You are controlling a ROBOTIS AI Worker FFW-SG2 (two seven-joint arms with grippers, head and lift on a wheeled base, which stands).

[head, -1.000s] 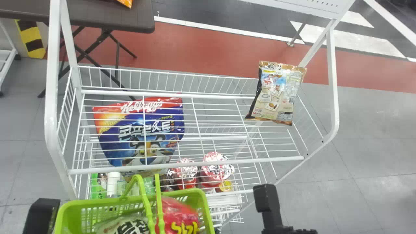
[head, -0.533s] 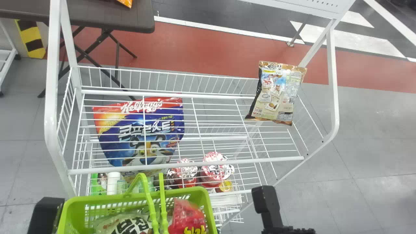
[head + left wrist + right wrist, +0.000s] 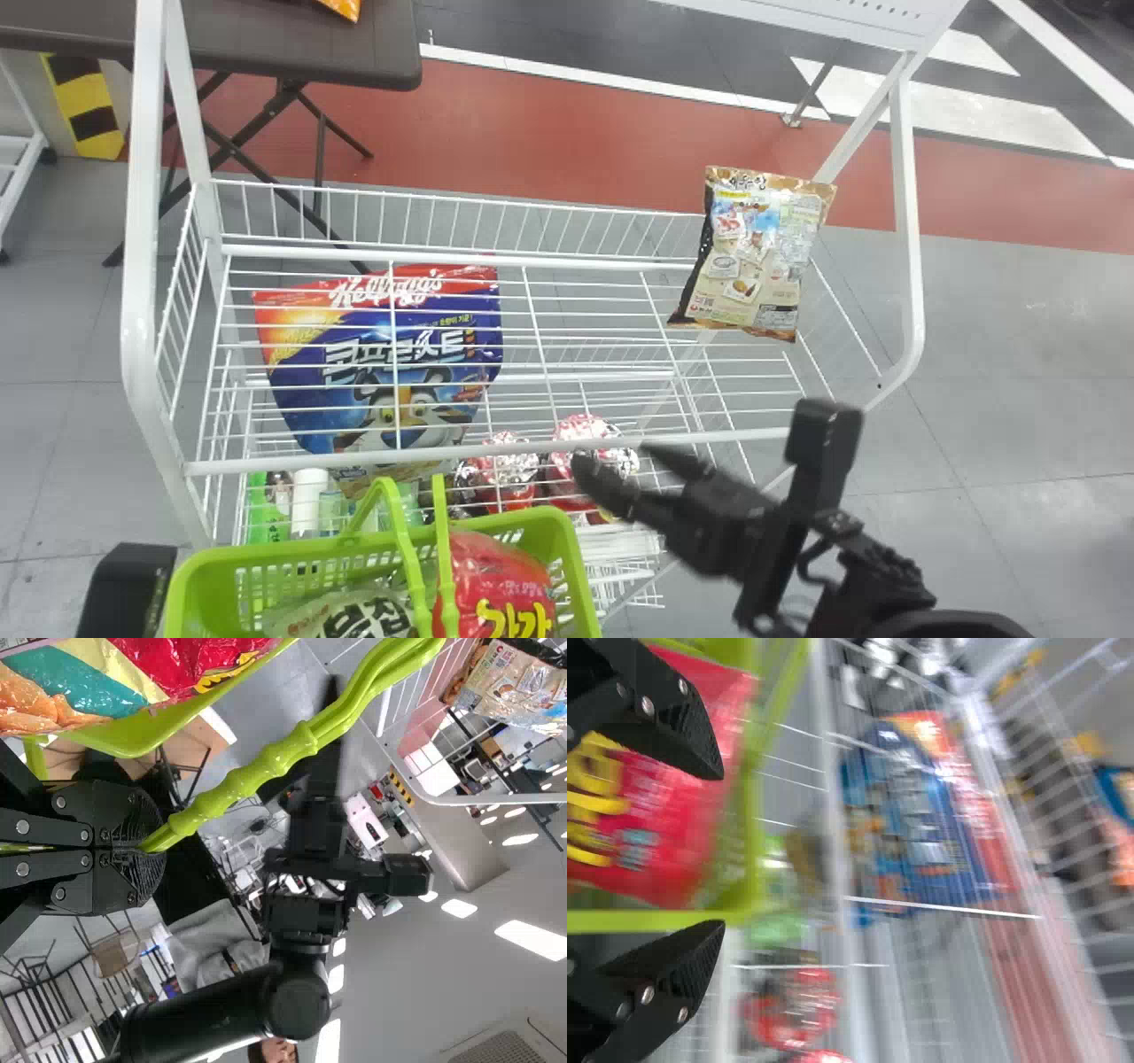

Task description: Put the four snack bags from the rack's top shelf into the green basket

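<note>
My right pincer [image 3: 616,458] is open and empty near the green basket [image 3: 578,576]. From its tips, the brown bag [image 3: 757,257] is ahead and rightward, well apart, at the rack's [image 3: 532,448] right end. My left pincer [image 3: 146,846] grips the handles [image 3: 248,775]; a red bag [image 3: 503,589] lies in the basket.

- Left arm [image 3: 128,589] at lower left.
- Left gripper [image 3: 146,848] closed — fingers pinched together.
- Right arm [image 3: 873,580] slants in from the bottom edge.
- Right gripper [image 3: 617,461] points leftward — its two fingers spread.
</note>
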